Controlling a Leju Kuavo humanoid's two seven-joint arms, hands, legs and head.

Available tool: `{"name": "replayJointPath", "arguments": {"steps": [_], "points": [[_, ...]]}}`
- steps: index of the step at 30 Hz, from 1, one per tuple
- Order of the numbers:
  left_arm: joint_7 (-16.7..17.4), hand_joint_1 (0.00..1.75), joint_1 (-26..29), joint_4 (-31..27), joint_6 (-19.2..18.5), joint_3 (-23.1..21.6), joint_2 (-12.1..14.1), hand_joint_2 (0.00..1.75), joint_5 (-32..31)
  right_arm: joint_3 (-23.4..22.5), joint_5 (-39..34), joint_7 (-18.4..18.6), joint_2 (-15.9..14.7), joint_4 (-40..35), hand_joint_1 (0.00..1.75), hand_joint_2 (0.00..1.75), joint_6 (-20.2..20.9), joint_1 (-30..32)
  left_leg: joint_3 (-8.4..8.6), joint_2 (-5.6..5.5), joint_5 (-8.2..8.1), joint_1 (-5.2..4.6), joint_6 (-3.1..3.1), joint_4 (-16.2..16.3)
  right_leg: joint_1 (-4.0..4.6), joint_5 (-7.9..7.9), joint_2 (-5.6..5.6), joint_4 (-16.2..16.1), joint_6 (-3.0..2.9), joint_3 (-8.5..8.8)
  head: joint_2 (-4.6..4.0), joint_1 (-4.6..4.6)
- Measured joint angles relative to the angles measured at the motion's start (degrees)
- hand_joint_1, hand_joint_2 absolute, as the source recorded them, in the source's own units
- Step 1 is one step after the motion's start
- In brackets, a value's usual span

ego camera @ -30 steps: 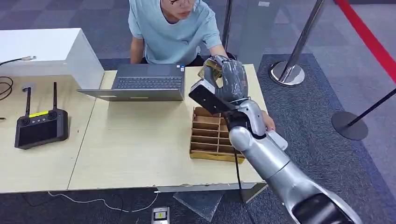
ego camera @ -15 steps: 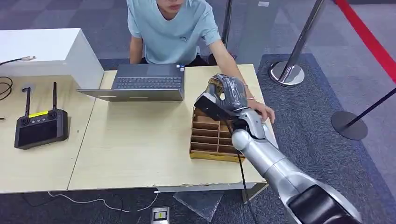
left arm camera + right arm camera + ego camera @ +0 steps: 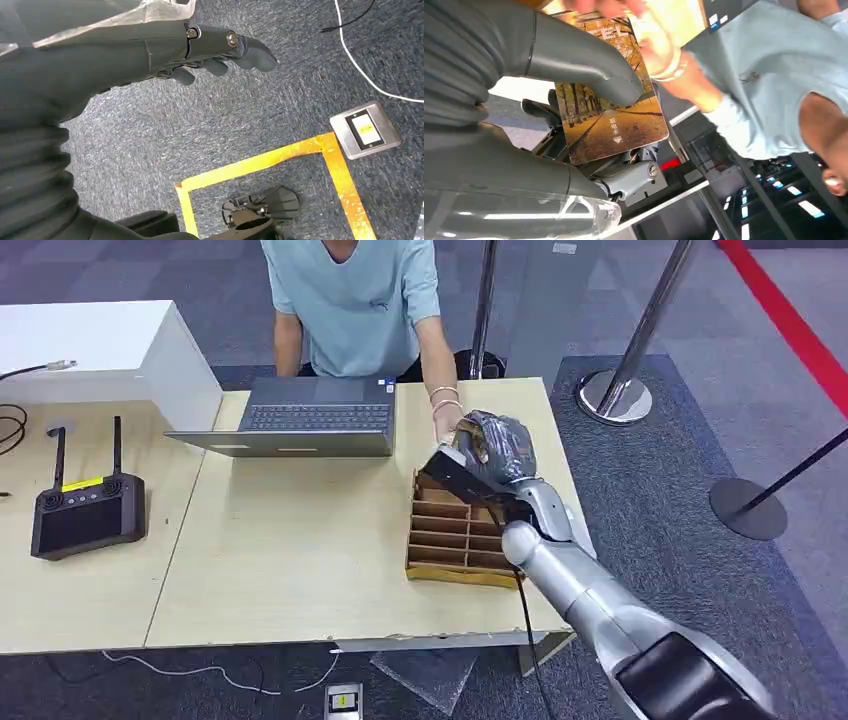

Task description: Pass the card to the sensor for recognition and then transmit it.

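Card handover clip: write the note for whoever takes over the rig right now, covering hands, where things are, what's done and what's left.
Right hand: holds the card under its thumb, raised over the far end of the wooden slotted tray.
Left hand: holds nothing, fingers extended, hanging above the carpet.
Person's hand: right at the card, fingers on its far edge in the right wrist view.
Done: card brought to the person. Whether the sensor step happened cannot be told.
Left: release the card once the person grips it, then withdraw the arm.
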Motion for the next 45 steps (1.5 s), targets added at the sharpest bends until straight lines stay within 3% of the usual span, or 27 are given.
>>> {"name": "replayJointPath", "arguments": {"steps": [6, 21, 22, 23, 45], "points": [[0.29, 0.00, 0.15, 0.02, 0.00, -0.70, 0.72, 1.75, 0.11, -2.34, 3.24, -1.36, 0.31, 1.99, 1.75, 1.75, -0.07, -0.04, 0.01, 0.00, 0.00, 0.00, 0.00, 0.01, 0.00, 0.00, 0.00, 0.00, 0.00, 0.02, 0.00, 0.02], [0.11, 0.00, 0.41, 0.02, 0.61, -0.76, 0.92, 1.75, 1.03, -4.99, 2.56, -1.07, 0.13, 2.06, 1.75, 1.75, -0.09, -0.94, 0.02, 0.01, 0.00, 0.00, 0.00, 0.01, 0.00, 0.00, 0.00, 0.00, 0.00, 0.02, 0.00, 0.00], [0.07, 0.00, 0.44, 0.04, 0.68, -0.76, 0.94, 1.75, 1.16, -5.20, 2.47, -1.07, 0.09, 2.06, 1.03, 1.75, -0.09, -0.99, 0.02, 0.01, 0.00, 0.00, 0.00, 0.01, 0.00, 0.01, 0.00, 0.00, 0.00, 0.02, 0.00, 0.00], [-0.13, 0.00, 0.50, 0.04, 1.16, -0.76, 0.94, 1.75, 1.68, -5.84, 2.30, -0.96, -0.04, 2.08, 0.00, 1.75, -0.09, -1.18, 0.03, 0.00, 0.00, 0.00, 0.00, 0.01, 0.00, 0.01, 0.00, 0.01, 0.00, 0.03, 0.00, 0.02], [-0.67, 0.00, 1.31, 0.04, 1.79, -0.76, 0.76, 1.75, 3.52, -6.03, 6.15, -0.48, -0.07, 4.60, 0.00, 1.75, -0.09, -0.59, 0.03, 0.01, 0.00, 0.00, 0.00, 0.01, 0.00, 0.00, 0.00, 0.01, 0.00, 0.02, 0.00, 0.00]]}}
